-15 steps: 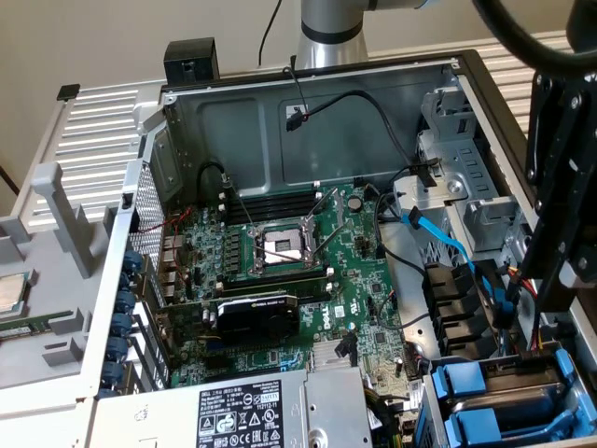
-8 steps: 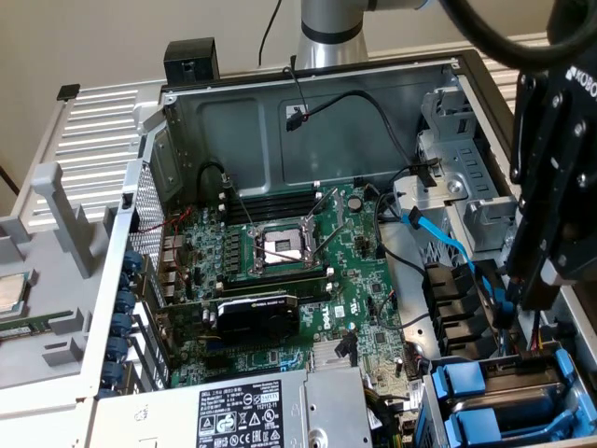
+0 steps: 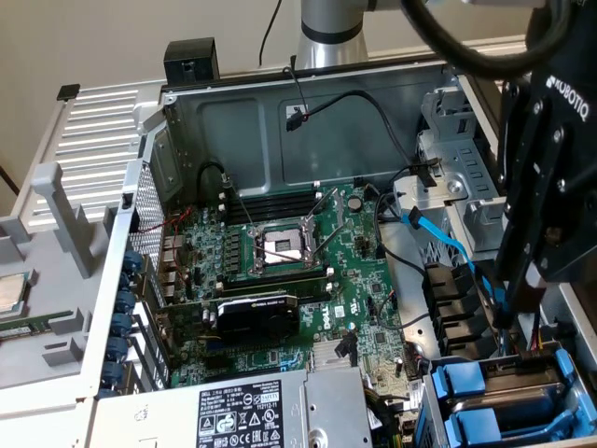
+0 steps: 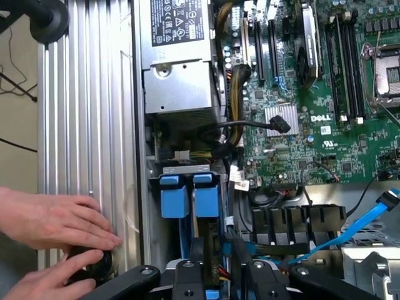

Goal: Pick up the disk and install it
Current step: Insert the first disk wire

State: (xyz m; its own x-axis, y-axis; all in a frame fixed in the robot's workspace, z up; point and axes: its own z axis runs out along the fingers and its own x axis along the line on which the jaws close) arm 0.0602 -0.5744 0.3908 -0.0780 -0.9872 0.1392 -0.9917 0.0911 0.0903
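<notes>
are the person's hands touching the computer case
Not touching. The wrist view shows a hand lying flat on the ribbed silver table beside the case.

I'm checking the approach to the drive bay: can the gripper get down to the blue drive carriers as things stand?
Probably yes. The gripper hangs right above the two blue drive carriers with nothing between; only a blue cable runs off to one side. A person's hands rest on the table beside the case, apart.
</notes>
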